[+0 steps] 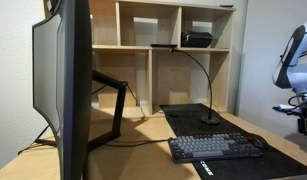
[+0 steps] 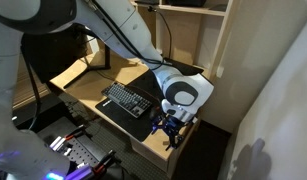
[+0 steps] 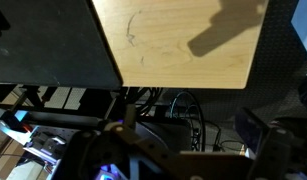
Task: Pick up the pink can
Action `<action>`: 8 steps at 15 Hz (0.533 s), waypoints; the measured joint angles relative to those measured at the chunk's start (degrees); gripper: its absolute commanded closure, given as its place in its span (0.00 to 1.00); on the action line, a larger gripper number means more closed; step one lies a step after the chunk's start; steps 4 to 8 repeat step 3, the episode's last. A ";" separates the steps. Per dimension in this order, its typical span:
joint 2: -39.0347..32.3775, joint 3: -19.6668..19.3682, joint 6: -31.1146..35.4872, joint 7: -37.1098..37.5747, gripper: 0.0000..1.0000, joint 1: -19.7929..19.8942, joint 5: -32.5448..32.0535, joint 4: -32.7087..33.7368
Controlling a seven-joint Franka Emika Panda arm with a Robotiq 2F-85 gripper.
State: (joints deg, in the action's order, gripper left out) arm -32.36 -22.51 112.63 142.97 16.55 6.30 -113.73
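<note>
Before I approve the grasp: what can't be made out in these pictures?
- Pink can: seen in no view. In an exterior view the monitor hides part of the desk; in an exterior view the arm covers more.
- Fingers: small and dark in an exterior view, blurred in the wrist view; still, they are open.
- Dark box on the shelf: too small to identify.

The pink can cannot be made out in either exterior view or in the wrist view; its colour, pose, state and resting place cannot be told.
</note>
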 measured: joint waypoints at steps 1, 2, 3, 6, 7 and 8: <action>-0.12 0.00 -0.07 0.01 0.00 0.00 0.00 0.14; -0.13 0.00 -0.13 0.01 0.00 0.00 0.00 0.20; -0.14 0.00 -0.17 0.02 0.00 0.01 0.00 0.25; -0.14 0.00 -0.17 0.02 0.00 0.01 0.00 0.25; -0.14 0.00 -0.17 0.02 0.00 0.01 0.00 0.25; -0.14 0.00 -0.17 0.02 0.00 0.01 0.00 0.25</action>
